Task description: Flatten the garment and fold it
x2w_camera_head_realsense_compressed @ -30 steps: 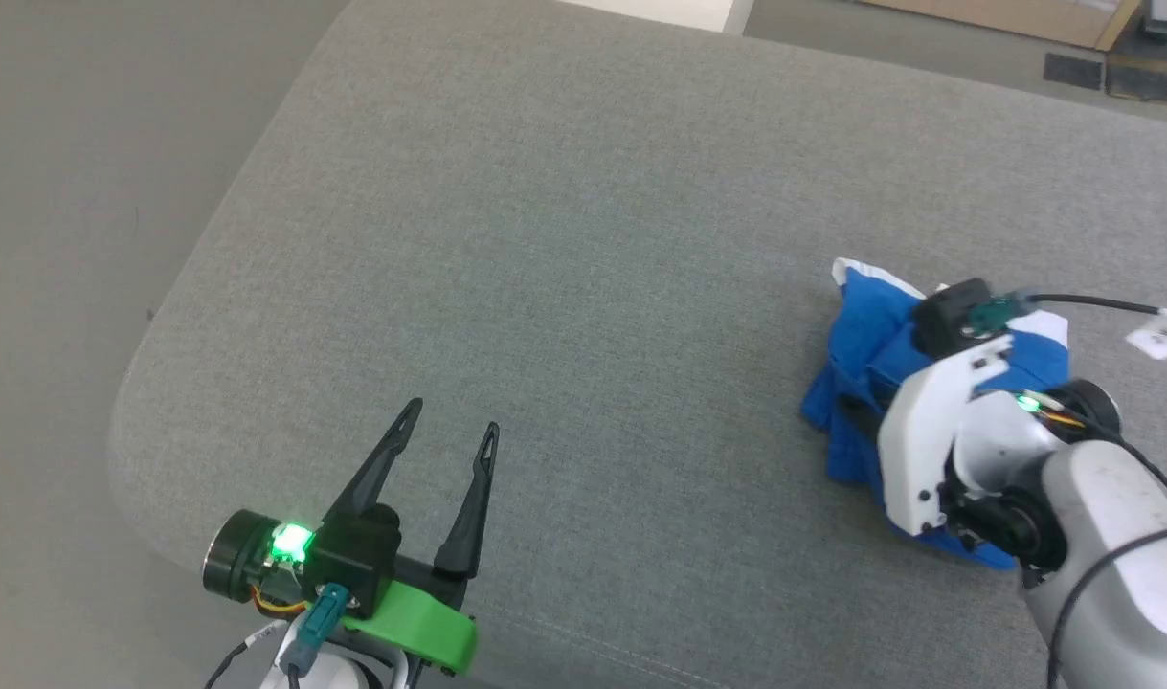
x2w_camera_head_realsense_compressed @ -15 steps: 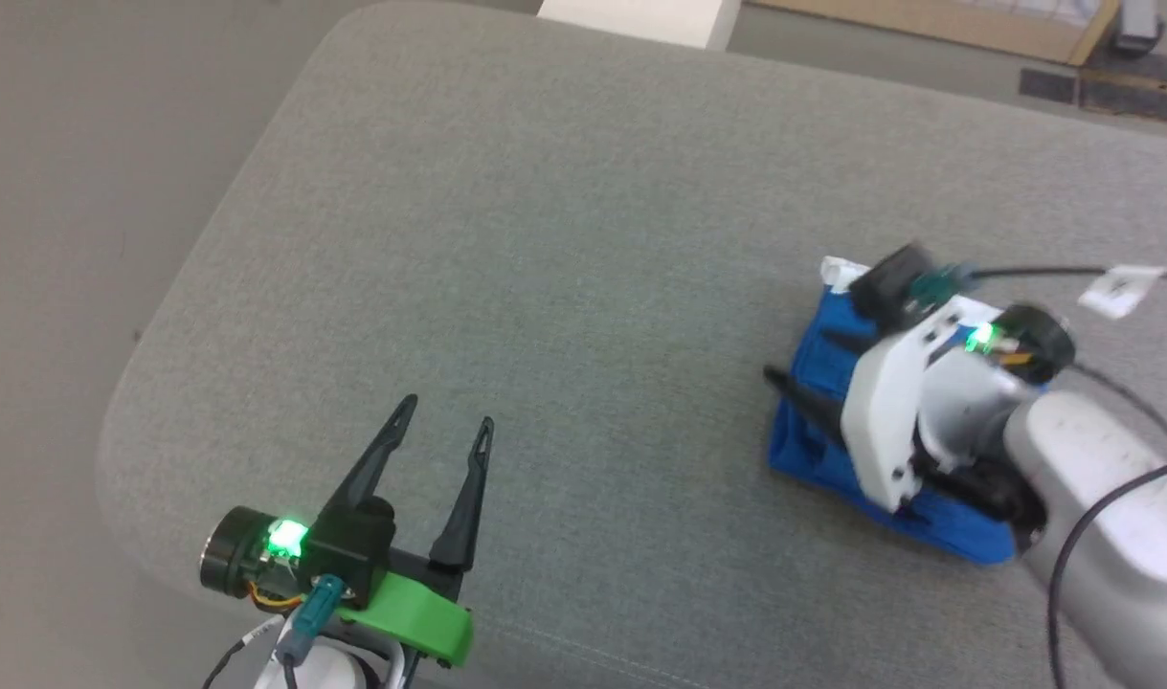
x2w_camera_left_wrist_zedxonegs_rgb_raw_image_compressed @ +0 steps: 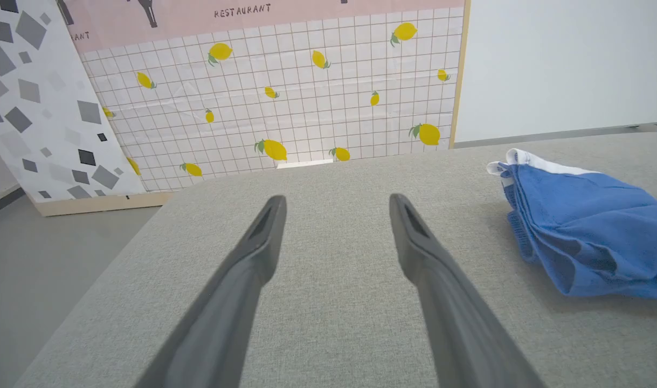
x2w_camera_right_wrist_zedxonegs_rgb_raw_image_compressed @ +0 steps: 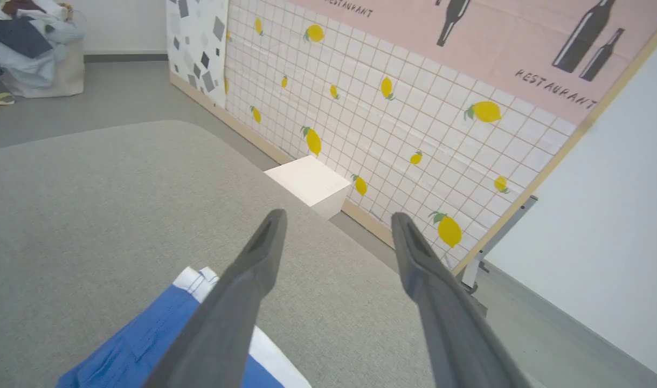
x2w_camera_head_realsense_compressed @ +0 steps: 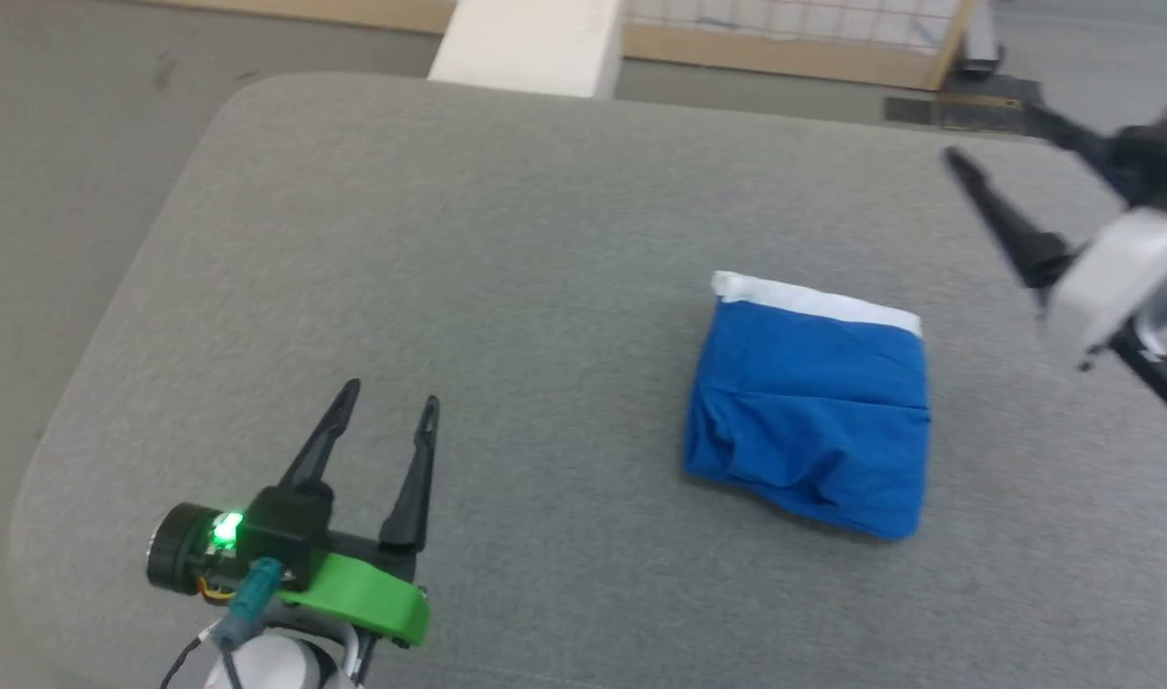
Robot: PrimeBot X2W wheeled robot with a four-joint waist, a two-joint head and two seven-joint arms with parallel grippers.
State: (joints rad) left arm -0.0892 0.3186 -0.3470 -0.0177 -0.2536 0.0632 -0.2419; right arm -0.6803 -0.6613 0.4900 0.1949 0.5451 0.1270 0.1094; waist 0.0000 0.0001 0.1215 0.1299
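Garment (x2w_camera_head_realsense_compressed: 813, 421): you find it as a compact blue packet lying on the grey fabric-covered desk (x2w_camera_head_realsense_compressed: 449, 239), right of centre, with a white band along its far edge.

Right gripper (x2w_camera_head_realsense_compressed: 993, 131): it hangs beyond and to the right of the garment, clear of the cloth. Its 2 fingers are spread wide with nothing between them, and they angle up and to the left in the head view.

Left gripper (x2w_camera_head_realsense_compressed: 392, 392): it sits low over the desk's near-left area, well apart from the garment, which lies to its right. Its 2 fingers are spread and empty, pointing away from you.
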